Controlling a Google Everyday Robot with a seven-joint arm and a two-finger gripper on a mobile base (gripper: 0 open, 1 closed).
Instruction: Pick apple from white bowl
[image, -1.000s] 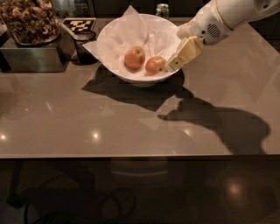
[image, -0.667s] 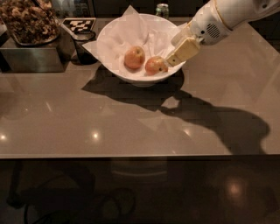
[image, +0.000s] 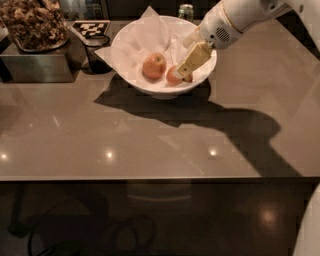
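The white bowl (image: 202, 75), lined with crumpled white paper, stands at the back middle of the table. Two apples lie in it. The redder apple (image: 173, 76) is on the right, partly hidden behind my gripper. The paler, rounder apple (image: 154, 66) is to its left. My gripper (image: 186, 74) reaches down into the bowl from the upper right on the white arm. It is open, and its yellow near finger (image: 194, 57) lies across the front right of the redder apple. I cannot tell whether it touches the apple.
A small dark cup (image: 96, 52) stands just left of the bowl. A metal box topped with brown dried plants (image: 35, 30) is at the back left. A checkered marker card (image: 90, 27) and a green can (image: 185, 11) are behind the bowl. The table's front edge runs across the lower middle.
My gripper has moved left and deeper into the bowl, from beside the redder apple to over its front right. The apples have not moved.
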